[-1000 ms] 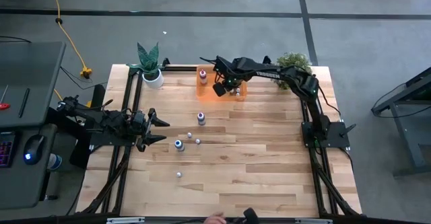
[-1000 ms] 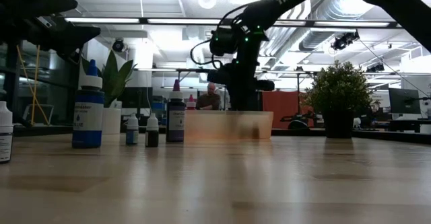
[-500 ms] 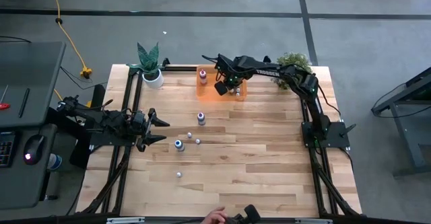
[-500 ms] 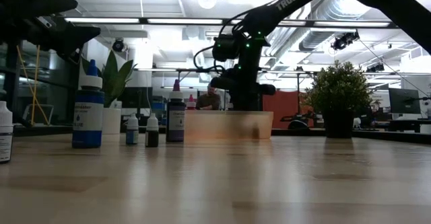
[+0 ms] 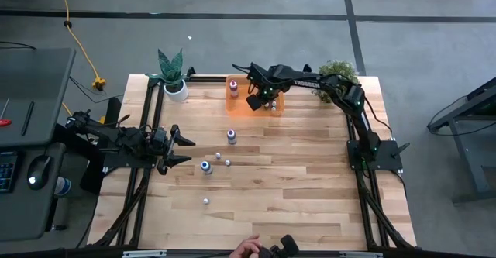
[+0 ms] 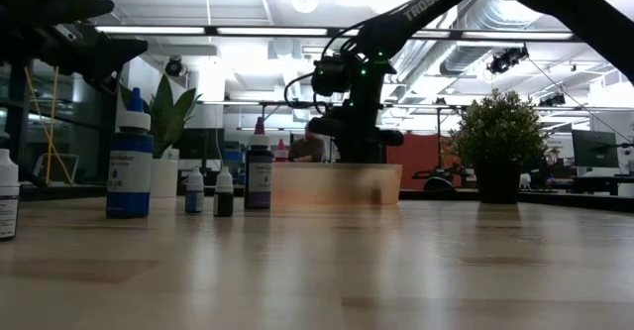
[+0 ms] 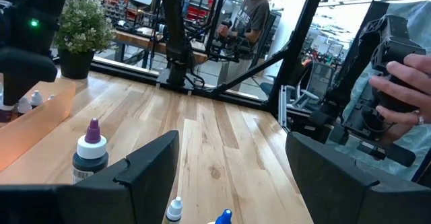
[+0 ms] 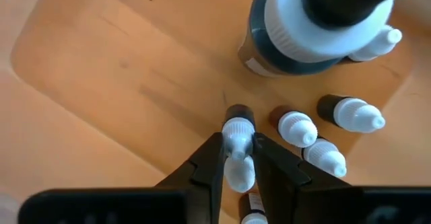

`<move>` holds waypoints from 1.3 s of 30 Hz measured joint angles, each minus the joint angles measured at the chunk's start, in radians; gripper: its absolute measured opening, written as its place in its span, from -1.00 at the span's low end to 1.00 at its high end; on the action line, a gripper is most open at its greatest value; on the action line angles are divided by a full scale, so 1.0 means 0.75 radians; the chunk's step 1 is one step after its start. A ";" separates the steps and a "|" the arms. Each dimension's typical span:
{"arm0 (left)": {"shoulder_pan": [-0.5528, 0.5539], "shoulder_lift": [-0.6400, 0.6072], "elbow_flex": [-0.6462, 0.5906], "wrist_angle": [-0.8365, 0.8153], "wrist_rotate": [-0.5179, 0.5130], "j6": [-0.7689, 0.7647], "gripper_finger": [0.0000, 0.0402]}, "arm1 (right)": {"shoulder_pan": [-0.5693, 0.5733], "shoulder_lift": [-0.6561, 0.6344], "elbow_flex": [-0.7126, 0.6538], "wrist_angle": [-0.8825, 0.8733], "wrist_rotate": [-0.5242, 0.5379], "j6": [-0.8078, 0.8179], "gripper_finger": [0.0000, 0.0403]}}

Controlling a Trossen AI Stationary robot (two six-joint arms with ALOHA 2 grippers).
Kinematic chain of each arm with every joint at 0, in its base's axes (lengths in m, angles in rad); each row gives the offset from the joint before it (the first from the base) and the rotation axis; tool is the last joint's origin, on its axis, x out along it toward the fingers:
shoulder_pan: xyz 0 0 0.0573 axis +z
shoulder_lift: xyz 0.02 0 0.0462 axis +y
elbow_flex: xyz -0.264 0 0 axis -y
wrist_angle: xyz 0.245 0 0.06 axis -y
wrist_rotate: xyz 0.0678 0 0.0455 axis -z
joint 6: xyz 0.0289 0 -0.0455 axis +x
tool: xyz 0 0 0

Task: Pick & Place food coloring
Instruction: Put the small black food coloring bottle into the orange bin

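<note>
The small dropper bottle [image 8: 237,131] we are placing stands on the floor of the orange tray [image 8: 87,62], its pale cap between the fingers of the right gripper [image 8: 237,158]. The fingers sit close on either side of the cap, and we cannot tell whether they clamp it or have just let go. Beside it in the tray stand five more little bottles [image 8: 297,128] and a large dark one with a white collar [image 8: 296,35].

To finish the step well, we judge that the fingers should part fully, then rise straight up — any sideways drift could tip this bottle into its neighbours.

Other bottles [image 5: 231,135] are out on the table [image 5: 310,188], well apart from the tray. The left gripper [image 5: 180,149] waits near them at the table's left edge, fingers spread — nothing held.
</note>
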 joint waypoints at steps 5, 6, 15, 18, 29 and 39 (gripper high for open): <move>0.000 0.000 0.000 0.000 0.000 0.000 0.35 | -0.001 0.000 0.000 -0.003 0.002 -0.005 -0.56; 0.000 0.000 0.000 0.000 0.000 0.000 0.35 | -0.001 0.000 0.000 -0.003 0.002 -0.005 -0.53; 0.000 0.000 0.000 0.000 0.000 0.000 0.35 | -0.001 -0.003 0.001 -0.004 0.036 -0.005 -0.29; 0.000 0.000 0.000 0.000 0.000 0.000 0.35 | -0.001 -0.021 0.001 0.002 0.036 -0.005 -0.23; 0.000 0.000 0.000 0.000 0.000 0.000 0.35 | 0.023 -0.196 0.004 -0.001 0.145 -0.006 -0.17; 0.000 0.000 0.000 0.000 0.000 0.000 0.35 | 0.139 -0.430 0.004 0.114 0.269 -0.153 -0.17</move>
